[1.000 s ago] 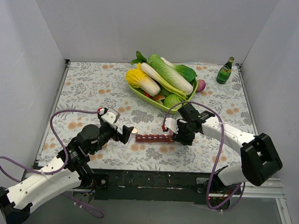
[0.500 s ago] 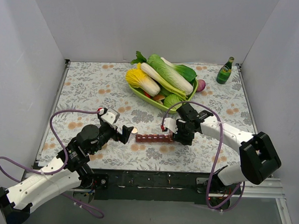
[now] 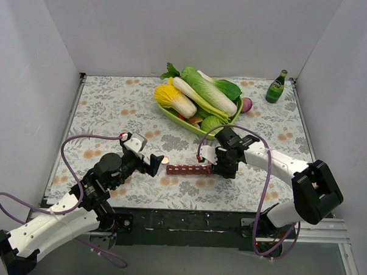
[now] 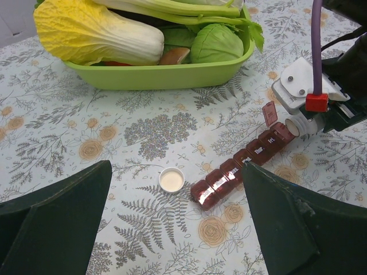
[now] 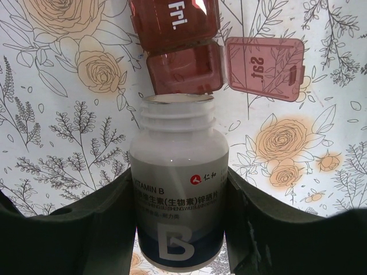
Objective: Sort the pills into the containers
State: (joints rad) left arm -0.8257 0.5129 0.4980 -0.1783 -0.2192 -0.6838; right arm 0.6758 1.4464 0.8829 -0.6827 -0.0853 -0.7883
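The dark red pill organiser [image 3: 188, 169] lies on the floral table; it also shows in the left wrist view [image 4: 241, 166]. Its Sat lid [image 5: 265, 67] stands open and the other lids are shut. My right gripper [image 3: 222, 166] is shut on an uncapped white vitamin B bottle [image 5: 178, 195], held tilted with its mouth at the open end compartment [image 5: 183, 70]. No pills show. My left gripper [image 3: 155, 163] is open and empty, hovering by the organiser's left end, above the bottle's white cap [image 4: 171, 179].
A green tray [image 3: 190, 124] of cabbages and other vegetables stands just behind the organiser. A small green glass bottle [image 3: 275, 87] stands at the back right corner. White walls close in the table on three sides.
My right gripper has stayed in place with the bottle. The left arm, the organiser and the cap have not moved.
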